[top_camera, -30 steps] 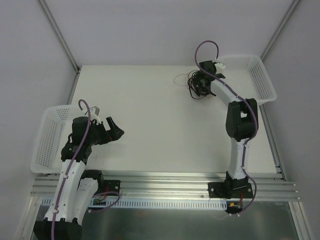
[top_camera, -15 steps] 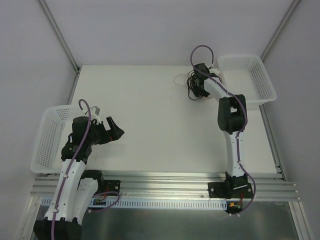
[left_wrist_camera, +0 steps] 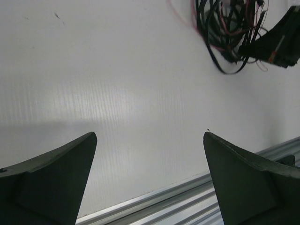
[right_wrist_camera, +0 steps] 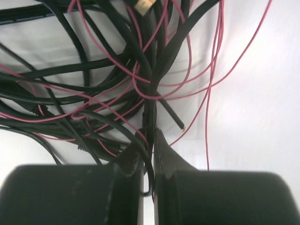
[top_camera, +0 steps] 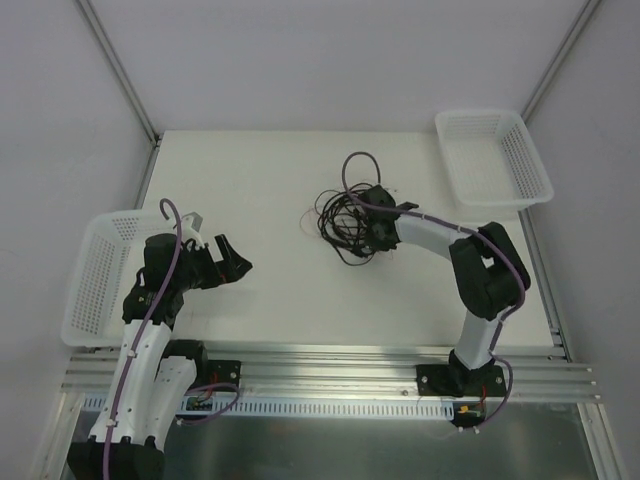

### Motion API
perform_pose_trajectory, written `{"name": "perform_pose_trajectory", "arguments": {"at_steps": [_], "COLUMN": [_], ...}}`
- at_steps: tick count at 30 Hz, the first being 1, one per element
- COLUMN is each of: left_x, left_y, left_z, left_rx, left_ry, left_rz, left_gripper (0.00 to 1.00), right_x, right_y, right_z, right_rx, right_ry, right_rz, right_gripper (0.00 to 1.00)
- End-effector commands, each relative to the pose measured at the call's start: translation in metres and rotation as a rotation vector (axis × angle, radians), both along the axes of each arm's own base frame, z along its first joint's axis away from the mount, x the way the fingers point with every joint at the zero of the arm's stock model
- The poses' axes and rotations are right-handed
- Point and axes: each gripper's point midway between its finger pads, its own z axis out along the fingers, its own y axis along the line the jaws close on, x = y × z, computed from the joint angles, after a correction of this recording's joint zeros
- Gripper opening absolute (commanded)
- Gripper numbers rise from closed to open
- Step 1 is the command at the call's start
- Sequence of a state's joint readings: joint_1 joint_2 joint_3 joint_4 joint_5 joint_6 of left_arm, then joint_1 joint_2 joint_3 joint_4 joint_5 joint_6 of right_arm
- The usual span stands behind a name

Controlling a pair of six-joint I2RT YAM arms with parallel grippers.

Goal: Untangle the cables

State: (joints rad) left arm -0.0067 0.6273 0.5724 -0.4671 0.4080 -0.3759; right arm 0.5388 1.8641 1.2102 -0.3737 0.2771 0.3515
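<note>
The right gripper has its jaws pressed nearly together, pinching a few black strands of the cables from the bundle's 4 o'clock side. The bundle lies near the middle of the table, its fine red wire looping through the black ones. The left gripper hangs with jaws spread wide, touching nothing. One white mesh basket sits at the table's 2 o'clock corner, and another basket sits at 9 o'clock.
</note>
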Motion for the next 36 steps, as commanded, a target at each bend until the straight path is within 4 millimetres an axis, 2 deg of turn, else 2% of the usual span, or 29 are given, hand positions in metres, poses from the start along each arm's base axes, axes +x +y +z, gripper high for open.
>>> {"name": "perform_pose_trajectory", "arguments": {"at_steps": [1, 2, 3, 4, 5, 7, 8, 9, 10, 11, 12, 14, 15, 17, 18, 20, 21, 24, 27, 31, 32, 34, 36], "left_x": [0.002, 0.000, -0.001, -0.002, -0.006, -0.009, -0.012, -0.020, -0.024, -0.026, -0.035, -0.038, -0.043, -0.045, -0.042, -0.043, -0.042, -0.032, -0.028, -0.025, -0.027, -0.027, -0.030], "left_y": [-0.009, -0.013, -0.016, -0.019, -0.026, -0.036, -0.041, -0.054, -0.062, -0.065, -0.076, -0.084, -0.089, -0.094, -0.091, -0.099, -0.102, -0.107, -0.111, -0.122, -0.124, -0.127, -0.129], "left_z": [0.003, 0.003, 0.001, 0.000, -0.002, -0.002, -0.004, -0.004, -0.004, -0.008, -0.011, -0.016, -0.025, -0.034, -0.041, -0.046, -0.048, -0.053, -0.064, -0.073, -0.081, -0.085, -0.094], "left_rx": [-0.024, -0.030, -0.031, -0.027, -0.020, -0.030, -0.027, -0.029, -0.047, -0.035, -0.030, -0.037, -0.014, -0.031, -0.009, -0.036, -0.039, -0.030, 0.000, 0.009, 0.026, 0.028, 0.048], "left_ry": [-0.034, -0.030, -0.021, -0.018, -0.012, 0.010, 0.020, 0.032, 0.052, 0.061, 0.079, 0.107, 0.125, 0.166, 0.174, 0.183, 0.186, 0.164, 0.186, 0.196, 0.209, 0.216, 0.235], "left_rz": [-0.058, -0.079, -0.094, -0.106, -0.136, -0.153, -0.161, -0.211, -0.220, -0.214, -0.256, -0.240, -0.247, -0.196, -0.146, -0.113, -0.103, -0.057, -0.054, -0.070, -0.073, -0.074, -0.079], "left_gripper": [0.99, 0.99, 0.99, 0.99, 0.99, 0.99, 0.99, 0.99, 0.99, 0.99, 0.99, 0.99, 0.99, 0.99, 0.96, 0.91, 0.86, 0.74, 0.70, 0.56, 0.48, 0.42, 0.31], "right_x": [-0.083, -0.100, -0.121, -0.137, -0.153, -0.170, -0.172, -0.178, -0.177, -0.177, -0.175, -0.169, -0.167, -0.166, -0.167, -0.172, -0.177, -0.187, -0.198, -0.208, -0.207, -0.211, -0.211], "right_y": [0.030, 0.032, 0.025, 0.033, 0.026, 0.023, 0.021, 0.014, 0.011, 0.008, 0.005, -0.004, -0.004, 0.000, 0.001, 0.011, 0.016, 0.028, 0.044, 0.068, 0.077, 0.091, 0.107], "right_z": [0.015, 0.013, 0.008, 0.016, 0.013, 0.014, 0.024, 0.021, 0.027, 0.040, 0.048, 0.064, 0.081, 0.098, 0.111, 0.119, 0.127, 0.122, 0.113, 0.104, 0.102, 0.102, 0.098], "right_rx": [0.047, 0.048, 0.016, 0.016, -0.019, -0.056, -0.041, -0.045, -0.042, -0.028, -0.025, -0.043, -0.016, 0.039, 0.084, 0.154, 0.195, 0.254, 0.300, 0.313, 0.318, 0.333, 0.350], "right_ry": [0.075, 0.094, 0.124, 0.109, 0.137, 0.142, 0.110, 0.119, 0.089, 0.046, 0.015, -0.042, -0.099, -0.159, -0.207, -0.258, -0.293, -0.310, -0.308, -0.310, -0.318, -0.319, -0.313], "right_rz": [0.288, 0.334, 0.385, 0.453, 0.487, 0.533, 0.533, 0.530, 0.522, 0.517, 0.507, 0.481, 0.470, 0.468, 0.465, 0.490, 0.507, 0.531, 0.559, 0.596, 0.604, 0.627, 0.634], "right_gripper": [0.01, 0.01, 0.01, 0.01, 0.08, 0.15, 0.20, 0.33, 0.39, 0.52, 0.59, 0.69, 0.73, 0.73, 0.73, 0.73, 0.73, 0.73, 0.73, 0.73, 0.73, 0.73, 0.73]}}
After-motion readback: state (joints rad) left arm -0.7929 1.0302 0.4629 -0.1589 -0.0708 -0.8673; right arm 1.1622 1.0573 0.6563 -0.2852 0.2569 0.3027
